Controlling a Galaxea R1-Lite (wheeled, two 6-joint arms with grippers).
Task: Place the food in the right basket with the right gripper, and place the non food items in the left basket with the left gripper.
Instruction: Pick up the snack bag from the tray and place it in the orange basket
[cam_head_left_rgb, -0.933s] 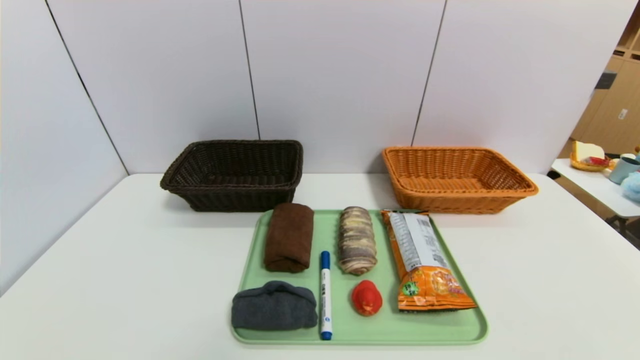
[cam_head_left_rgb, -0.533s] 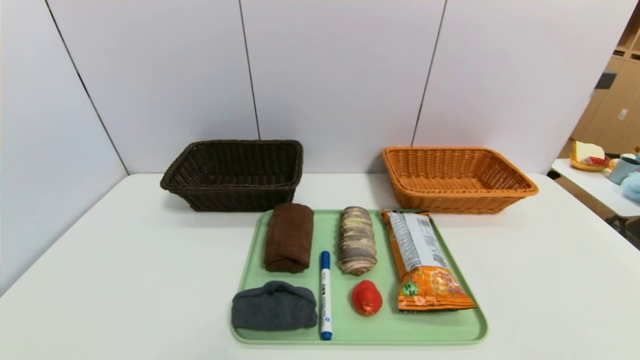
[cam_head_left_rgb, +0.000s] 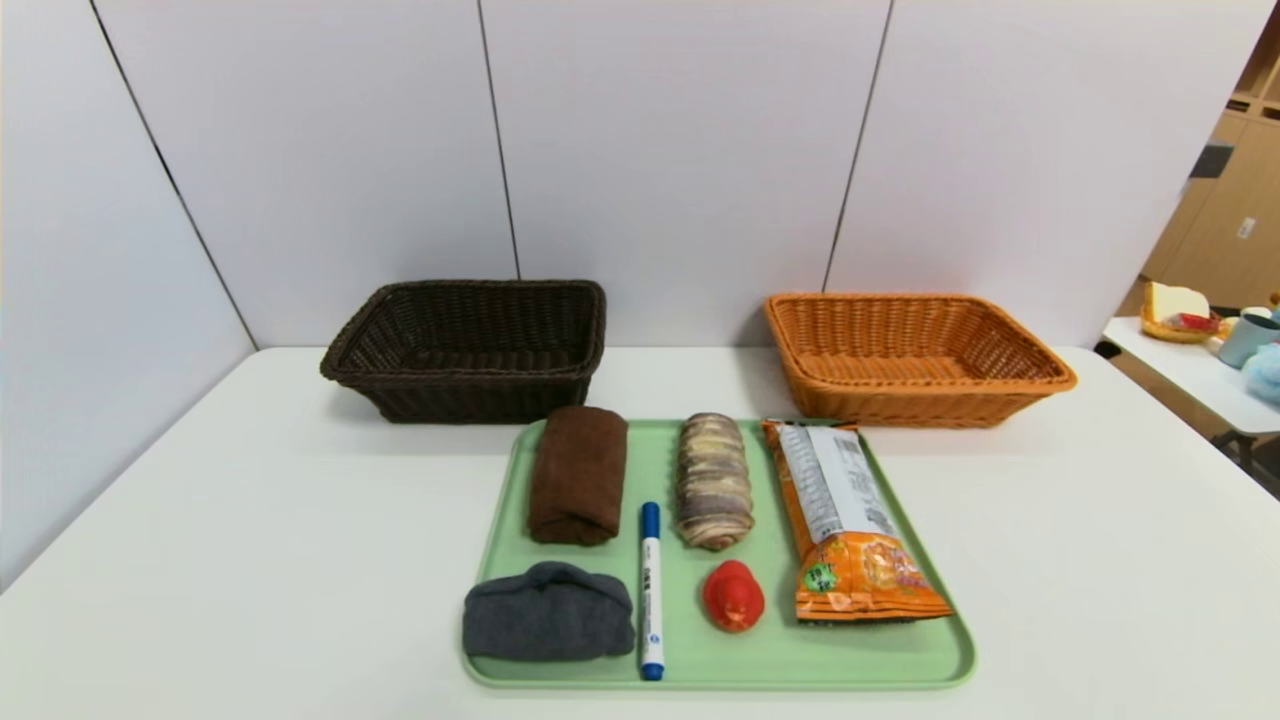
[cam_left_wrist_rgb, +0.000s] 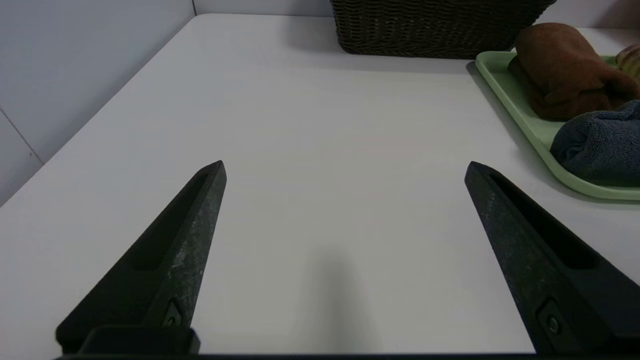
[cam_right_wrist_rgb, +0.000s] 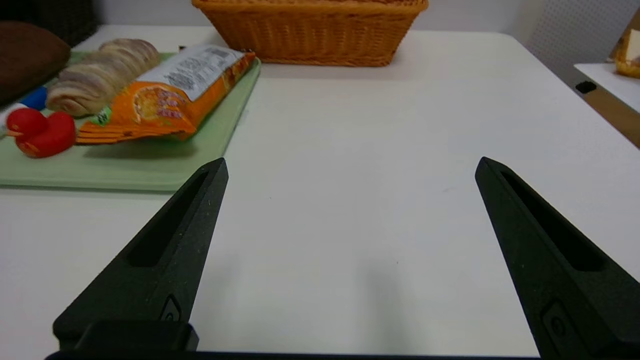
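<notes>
On a green tray (cam_head_left_rgb: 500, 520) lie a rolled brown towel (cam_head_left_rgb: 578, 474), a grey cloth (cam_head_left_rgb: 548, 612), a white marker with blue cap (cam_head_left_rgb: 651, 590), a marbled bread roll (cam_head_left_rgb: 714, 480), a small red toy (cam_head_left_rgb: 732, 596) and a long orange snack bag (cam_head_left_rgb: 850, 520). The dark brown basket (cam_head_left_rgb: 470, 347) and the orange basket (cam_head_left_rgb: 912, 355) stand behind the tray, both empty. Neither gripper shows in the head view. My left gripper (cam_left_wrist_rgb: 345, 167) is open over bare table left of the tray. My right gripper (cam_right_wrist_rgb: 350, 165) is open over bare table right of the tray.
The white table (cam_head_left_rgb: 200, 520) is walled at the back and left by white panels. A side table (cam_head_left_rgb: 1190, 375) with cups and a small basket stands at the far right.
</notes>
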